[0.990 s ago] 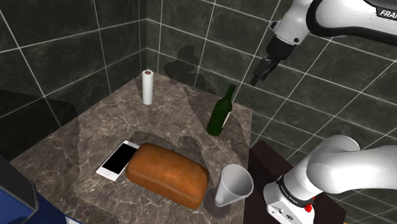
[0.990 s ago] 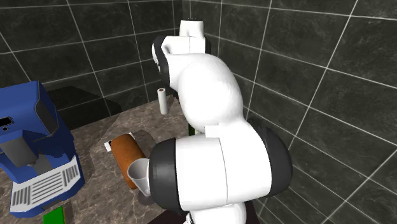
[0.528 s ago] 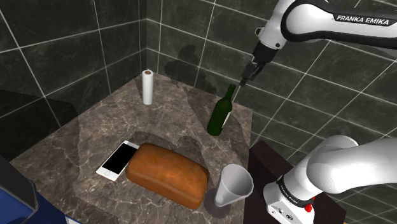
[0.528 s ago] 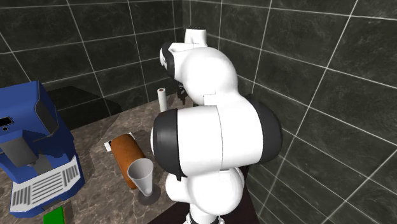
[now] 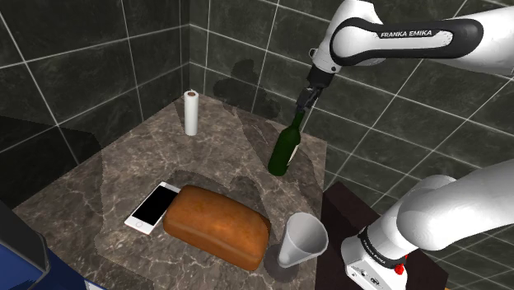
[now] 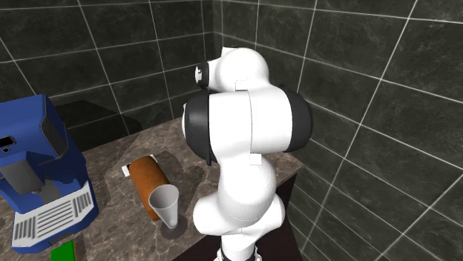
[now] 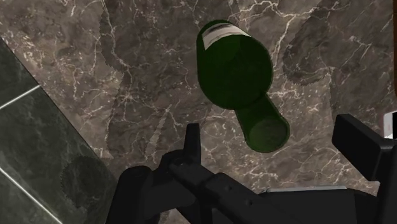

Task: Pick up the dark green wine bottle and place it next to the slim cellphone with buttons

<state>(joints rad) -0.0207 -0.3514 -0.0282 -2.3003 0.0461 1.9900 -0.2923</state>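
Note:
The dark green wine bottle (image 5: 285, 148) stands upright near the back of the marble counter (image 5: 123, 165). My black gripper (image 5: 303, 98) hangs just above its neck. In the wrist view I look down on the bottle (image 7: 234, 67); its mouth lies between the spread fingers of the gripper (image 7: 275, 145), nearer the far one and touching neither. The gripper is open and holds nothing. The slim cellphone (image 5: 153, 208), white with a black screen, lies flat at the counter's front, beside the loaf.
A brown bread loaf (image 5: 218, 225) lies between phone and bottle. A pale cup (image 5: 301, 240) stands at the counter's front right corner, and a white paper roll (image 5: 191, 113) at the back. Dark tiled walls close the corner. A blue machine (image 6: 37, 170) stands at the counter's front left.
The arm has swung toward the shoulder view's left and come down, bringing the open gripper from the wall side to just above the bottle's neck. Nothing on the counter has moved.

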